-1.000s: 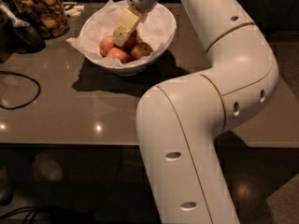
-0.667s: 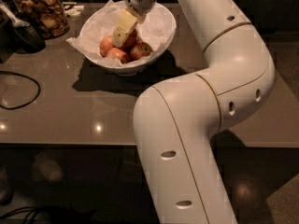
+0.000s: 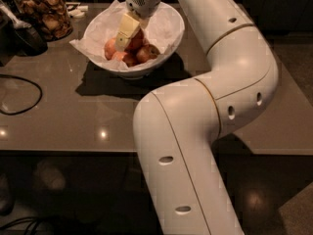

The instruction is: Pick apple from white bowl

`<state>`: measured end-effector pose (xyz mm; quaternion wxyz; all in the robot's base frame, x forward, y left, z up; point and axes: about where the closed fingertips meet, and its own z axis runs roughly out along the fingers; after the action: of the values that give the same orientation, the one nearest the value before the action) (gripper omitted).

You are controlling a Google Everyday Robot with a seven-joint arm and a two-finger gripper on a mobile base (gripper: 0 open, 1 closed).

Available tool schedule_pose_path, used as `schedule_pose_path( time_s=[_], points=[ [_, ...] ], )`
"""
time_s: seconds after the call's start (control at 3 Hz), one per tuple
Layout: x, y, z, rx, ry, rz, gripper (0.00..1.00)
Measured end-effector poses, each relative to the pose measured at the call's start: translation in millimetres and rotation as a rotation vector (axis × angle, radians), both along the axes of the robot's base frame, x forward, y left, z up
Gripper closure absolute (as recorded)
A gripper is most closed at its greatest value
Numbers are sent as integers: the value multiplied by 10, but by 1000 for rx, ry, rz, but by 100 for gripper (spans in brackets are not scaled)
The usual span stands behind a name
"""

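The white bowl [image 3: 171, 32], lined with crinkled white paper, stands at the back of the dark table and holds several apples. My gripper [image 3: 125, 35] reaches down into the bowl from above and sits right on the pile. The red-orange apple [image 3: 139, 41] lies directly beside and partly behind the gripper, touching it. A smaller pinkish apple [image 3: 110, 48] lies to its left and another [image 3: 147, 54] to its right.
A glass jar of brown snacks [image 3: 45, 13] stands left of the bowl, with a dark object [image 3: 23, 35] beside it. A black cable [image 3: 24, 100] loops on the table at the left. My white arm [image 3: 195, 131] covers the table's middle and right.
The arm's elbow has shifted slightly to the left. The gripper has stayed low in the bowl on the apples.
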<state>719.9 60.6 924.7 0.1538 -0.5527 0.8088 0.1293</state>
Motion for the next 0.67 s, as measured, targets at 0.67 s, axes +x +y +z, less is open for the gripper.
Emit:
schedule_pose_path(
  time_s=[0.67],
  points=[
    [30,0,-127,-12,24,-9,32]
  ],
)
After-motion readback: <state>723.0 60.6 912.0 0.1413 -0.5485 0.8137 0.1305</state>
